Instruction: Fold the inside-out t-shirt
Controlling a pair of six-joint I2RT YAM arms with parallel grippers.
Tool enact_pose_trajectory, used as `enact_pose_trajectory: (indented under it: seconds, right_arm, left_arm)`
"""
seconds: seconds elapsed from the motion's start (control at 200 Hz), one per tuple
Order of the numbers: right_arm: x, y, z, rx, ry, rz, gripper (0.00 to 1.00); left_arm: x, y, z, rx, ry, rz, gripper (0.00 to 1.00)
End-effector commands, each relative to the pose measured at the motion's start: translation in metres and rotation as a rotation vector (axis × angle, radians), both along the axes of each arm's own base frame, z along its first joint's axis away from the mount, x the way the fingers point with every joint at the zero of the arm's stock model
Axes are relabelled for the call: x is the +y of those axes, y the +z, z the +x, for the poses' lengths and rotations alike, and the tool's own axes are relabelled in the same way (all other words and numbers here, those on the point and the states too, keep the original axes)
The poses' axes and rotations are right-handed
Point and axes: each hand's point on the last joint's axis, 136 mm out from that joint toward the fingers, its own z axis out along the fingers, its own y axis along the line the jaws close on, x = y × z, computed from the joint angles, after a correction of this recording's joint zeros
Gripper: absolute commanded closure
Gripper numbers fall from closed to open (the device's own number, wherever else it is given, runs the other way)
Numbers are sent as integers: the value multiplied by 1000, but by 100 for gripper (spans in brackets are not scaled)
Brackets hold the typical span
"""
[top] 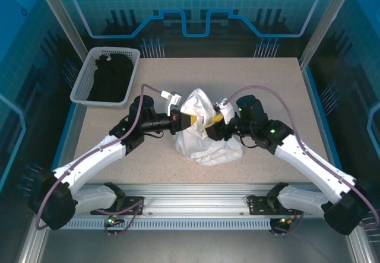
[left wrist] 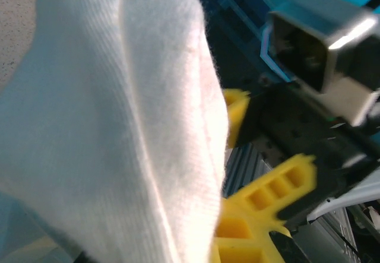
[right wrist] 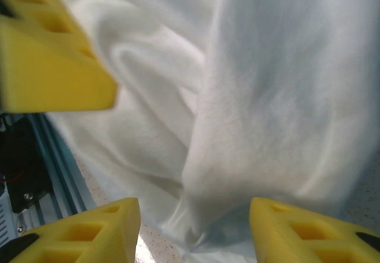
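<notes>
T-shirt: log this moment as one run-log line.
t-shirt: bunched, unfolded | left gripper: shut on t-shirt | right gripper: open, cloth between jaws

Bright even light, blurry wrist close-ups

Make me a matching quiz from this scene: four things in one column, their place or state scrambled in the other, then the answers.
1. t-shirt
2. black garment
3. left gripper
4. right gripper

A. open, fingers either side of hanging cloth
B. in the basket at the far left
C. bunched up in the middle of the table
D. shut on the t-shirt

Pairs: 1-C, 2-B, 3-D, 4-A
</notes>
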Motion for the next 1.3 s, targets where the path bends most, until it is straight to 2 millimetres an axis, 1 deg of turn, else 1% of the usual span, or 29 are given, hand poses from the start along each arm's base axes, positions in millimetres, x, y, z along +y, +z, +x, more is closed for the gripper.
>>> enact_pose_trajectory:
  seconds: [0.0,0.02,0.07,0.09,0.11,0.13,0.16,0.21,0.225,0.24,0.28,0.33,0.395,0.495,0.515,0.56,0.605,0.615,0.66,0.71,0.745,0.78,0.82,0.91,0.97,1.035,1.085,1.206,1.291]
  right_arm:
    - [21,13,16,-52,9,81,53]
    - [22,11,17,-48,10,71,59]
    - [19,9,16,-50,17,36,83]
    - [16,10,14,-53,25,29,91]
    - [13,13,10,-57,37,32,97]
    - [11,18,5,-64,57,51,100]
    - [8,28,-3,-74,98,108,100]
    - [9,54,-21,-97,198,263,100]
    - [9,62,-23,-103,214,305,100]
    - [9,60,-27,-89,237,340,100]
    - [12,69,-35,-72,298,417,100]
    - [17,73,-38,-50,346,448,100]
    - [21,73,-36,-29,367,453,100]
    - [24,74,-29,-28,360,455,100]
    - [25,74,-28,-25,358,455,100]
    - [26,71,-24,-12,344,451,100]
    - [26,65,-21,7,330,445,100]
    - [27,74,-19,-8,332,451,100]
    - [28,76,-15,-8,325,452,100]
    - [29,74,-12,4,307,447,100]
    - [28,74,-10,6,297,444,100]
    - [29,73,-8,6,291,441,100]
    - [28,72,-6,8,285,440,100]
    - [29,72,-6,7,291,441,100]
    - [29,71,-6,8,292,436,100]
    - [28,71,-8,6,297,424,100]
    - [27,69,-9,4,294,412,100]
    - [22,68,-11,-11,290,389,100]
    - [21,67,-13,-13,293,386,100]
  left_arm:
    - [4,16,-4,-49,-9,-43,100]
    - [5,16,-3,-50,-1,-45,100]
    - [10,17,-1,-49,19,-57,100]
    - [12,17,1,-46,34,-62,100]
    - [16,16,3,-40,50,-67,100]
    - [19,16,6,-35,72,-72,100]
    - [26,12,12,-19,116,-71,100]
    - [39,4,22,11,197,-59,100]
    - [43,0,25,22,222,-48,98]
    - [46,-4,29,34,246,-36,97]
    - [54,-14,35,59,300,3,96]
    - [61,-24,39,71,339,56,93]
    - [67,-36,40,95,369,120,88]
    - [77,-44,39,96,411,194,74]
    - [80,-44,38,90,418,208,71]
    - [87,-47,35,80,448,251,60]
    - [95,-47,32,59,494,304,50]
    - [98,-47,31,53,506,319,49]
    - [108,-45,25,16,571,395,42]
    - [118,-39,18,-39,629,477,38]
    - [120,-34,12,-72,639,512,37]
    - [117,-29,6,-98,621,521,38]
    - [105,-23,-2,-120,554,494,42]
    - [57,-12,-27,-150,266,353,50]
    - [37,-10,-34,-145,159,310,55]
    - [28,-14,-28,-132,129,327,61]
    - [23,-19,-22,-123,117,347,63]
    - [12,-29,-9,-66,93,348,63]
    - [9,-38,4,-24,117,353,60]
